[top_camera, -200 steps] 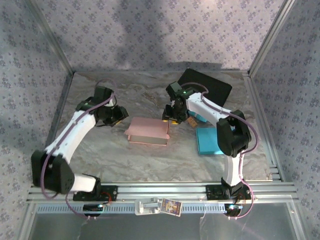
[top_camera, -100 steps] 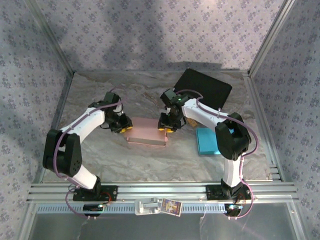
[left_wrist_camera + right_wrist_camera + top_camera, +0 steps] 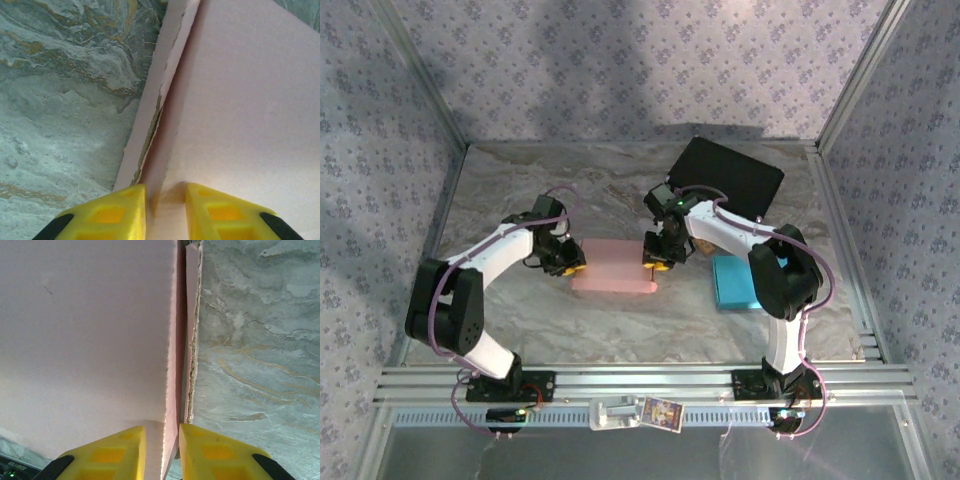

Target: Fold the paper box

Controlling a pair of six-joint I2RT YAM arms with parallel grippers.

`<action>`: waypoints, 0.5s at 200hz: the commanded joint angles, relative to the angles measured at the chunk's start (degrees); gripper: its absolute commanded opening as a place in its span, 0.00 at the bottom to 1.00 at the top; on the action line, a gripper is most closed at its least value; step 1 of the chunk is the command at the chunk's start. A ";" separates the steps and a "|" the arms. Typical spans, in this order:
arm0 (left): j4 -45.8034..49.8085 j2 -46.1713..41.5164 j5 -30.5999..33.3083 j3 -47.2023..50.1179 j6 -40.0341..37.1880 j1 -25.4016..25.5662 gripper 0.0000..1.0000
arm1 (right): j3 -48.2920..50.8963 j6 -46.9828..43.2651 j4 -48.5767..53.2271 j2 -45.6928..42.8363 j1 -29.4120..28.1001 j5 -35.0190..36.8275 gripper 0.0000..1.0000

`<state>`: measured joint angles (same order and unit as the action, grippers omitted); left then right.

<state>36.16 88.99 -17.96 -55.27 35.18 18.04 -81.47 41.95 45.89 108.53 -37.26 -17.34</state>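
The flat pink paper box lies mid-table between our arms. Our left gripper straddles its left wall. Our right gripper straddles the right wall, though we cannot tell whether it grips. We judge both walls are to be folded together.

- top cam: high up at the near side, looking down over the whole worktop
- wrist cams: super close, each looking along opposite walls of the box, which top cam also catches
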 commanded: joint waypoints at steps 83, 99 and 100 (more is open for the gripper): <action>0.84 0.06 1.48 -0.16 -3.19 -0.11 0.39 | 1.81 -3.64 -1.10 2.85 0.12 -1.03 0.46; -0.30 0.17 0.95 0.62 -2.92 -0.16 0.38 | 2.70 -3.33 -2.77 3.76 0.29 -2.05 0.43; -0.39 0.20 0.93 0.65 -2.92 -0.14 0.38 | 2.76 -3.31 -2.84 3.86 0.31 -2.07 0.43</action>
<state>37.98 88.42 -15.73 -55.31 32.99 18.11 -80.60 39.33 44.53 109.91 -37.10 -17.45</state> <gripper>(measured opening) 0.388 0.443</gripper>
